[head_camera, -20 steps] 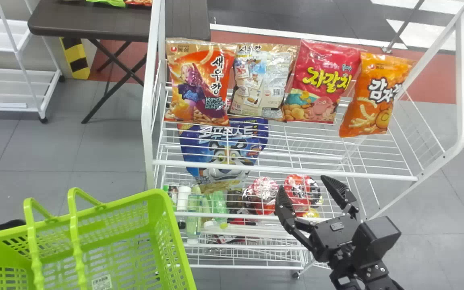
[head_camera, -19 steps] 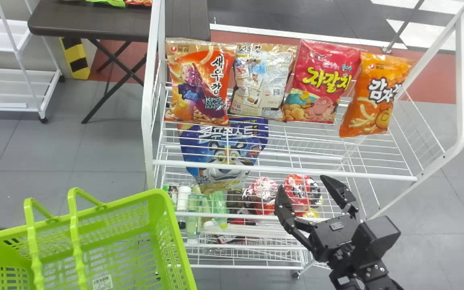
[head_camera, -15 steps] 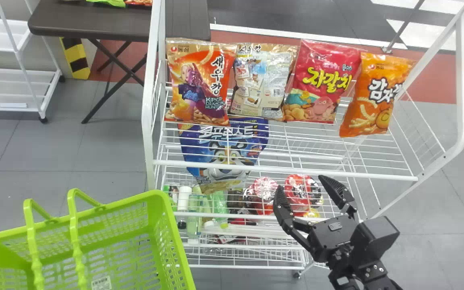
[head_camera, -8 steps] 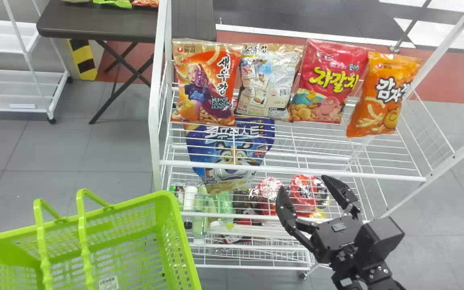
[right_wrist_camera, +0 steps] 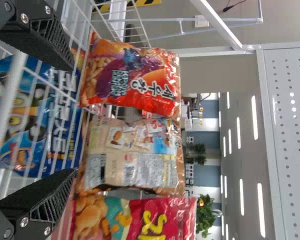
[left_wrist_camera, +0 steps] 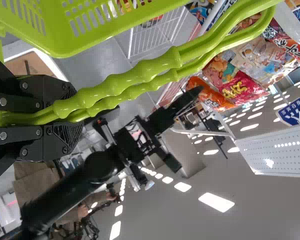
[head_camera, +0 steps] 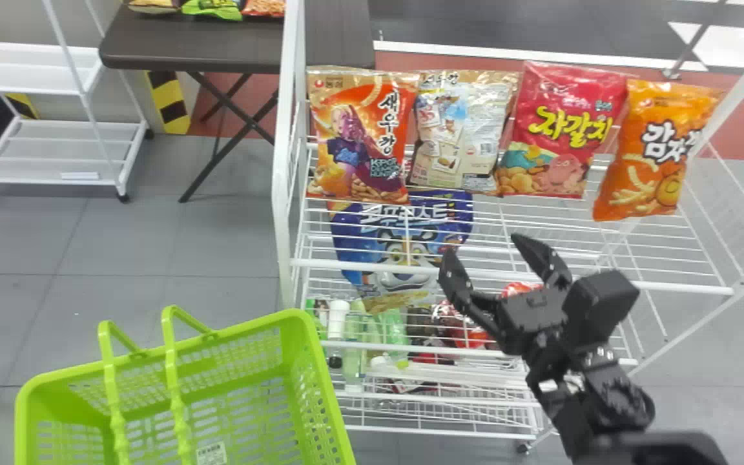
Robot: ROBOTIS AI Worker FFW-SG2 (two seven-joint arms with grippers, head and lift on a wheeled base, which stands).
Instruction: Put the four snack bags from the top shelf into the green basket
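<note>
Four snack bags stand on the top shelf; they look light, slippery, crushable inside, best pinched near the top seam. The right gripper has its jaws spread; the left gripper's seem clenched around the basket handles.

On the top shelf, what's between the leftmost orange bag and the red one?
A beige snack bag, barcode side out, is between the leftmost orange bag and the red bag; head and right wrist views show it.
</note>
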